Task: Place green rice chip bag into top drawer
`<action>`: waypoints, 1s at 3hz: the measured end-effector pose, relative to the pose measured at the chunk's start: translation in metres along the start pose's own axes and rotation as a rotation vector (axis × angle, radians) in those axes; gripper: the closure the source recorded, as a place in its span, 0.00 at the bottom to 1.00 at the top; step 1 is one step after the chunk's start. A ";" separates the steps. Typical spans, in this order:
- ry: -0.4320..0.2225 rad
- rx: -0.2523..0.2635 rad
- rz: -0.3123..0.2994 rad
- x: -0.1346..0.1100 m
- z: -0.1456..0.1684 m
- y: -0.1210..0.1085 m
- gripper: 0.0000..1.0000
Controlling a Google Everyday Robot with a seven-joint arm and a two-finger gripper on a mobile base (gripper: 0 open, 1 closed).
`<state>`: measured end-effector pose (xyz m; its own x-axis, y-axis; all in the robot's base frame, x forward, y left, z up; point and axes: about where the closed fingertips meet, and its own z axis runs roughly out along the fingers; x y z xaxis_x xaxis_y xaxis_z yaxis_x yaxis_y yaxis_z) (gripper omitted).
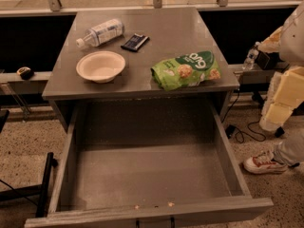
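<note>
Light-green crinkly foil: the green rice chip bag (186, 69) lay flat on the desk (166, 32) at its front right. Its lower edge was near the desk's front edge, directly above the open top drawer (147, 172). The drawer stood pulled well out toward the camera, its bottom bare except for a few small specks by the front wall.

Claw: in view at the right edge. It was fully open and carried nothing. The bag was untouched, so the step in hand was judged to be the approach and pick.

Notes for the pick:
- Come down from above on the puffed middle of the bag. A pouch like this probably slips or folds if pinched at a corner.
- Close gently, since the contents are likely brittle.
- The white bowl (100, 66) sat to the left, well apart. The dark wrapper (135, 42) and water bottle (100, 33) lay farther back. None should obstruct.
- Lift clear of the desk edge, carry forward, lower into the drawer's middle, then release low.
</note>
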<state>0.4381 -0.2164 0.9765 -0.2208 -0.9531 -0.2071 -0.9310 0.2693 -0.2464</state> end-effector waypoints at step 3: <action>-0.079 0.116 -0.272 -0.061 0.053 -0.045 0.00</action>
<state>0.5088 -0.1634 0.9499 0.0593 -0.9798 -0.1908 -0.9123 0.0244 -0.4088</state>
